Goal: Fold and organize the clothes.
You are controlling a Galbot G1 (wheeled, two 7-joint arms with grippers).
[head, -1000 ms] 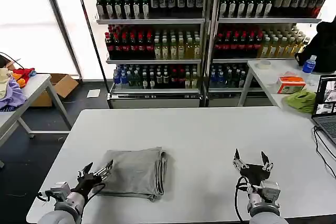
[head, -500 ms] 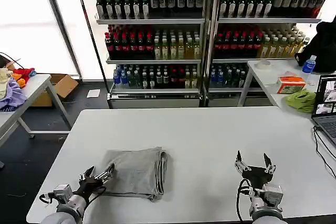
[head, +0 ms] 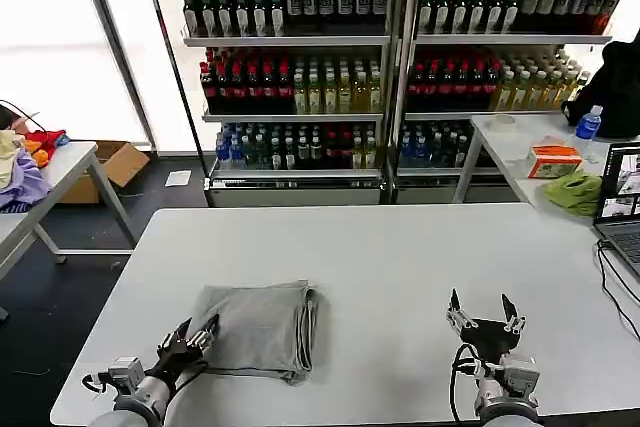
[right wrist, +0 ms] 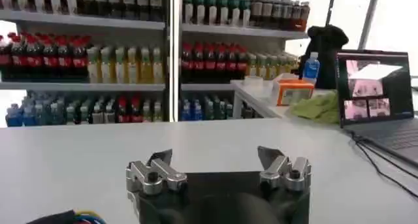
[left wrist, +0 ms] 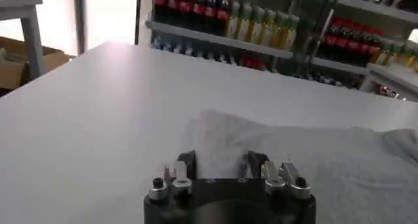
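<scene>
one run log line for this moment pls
stage: shirt folded | folded grey T-shirt on white table | left gripper closing at its near-left corner | right gripper open, empty, apart

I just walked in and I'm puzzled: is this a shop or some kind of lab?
Probably a test room dressed as a shop: shelves of bottled drinks, a white table with a folded grey T-shirt, and a laptop alongside.

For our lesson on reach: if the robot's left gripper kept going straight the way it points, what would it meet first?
The left gripper, closing, points at the folded light grey cotton T-shirt on the white table; it would likely meet the shirt's near edge first.
</scene>
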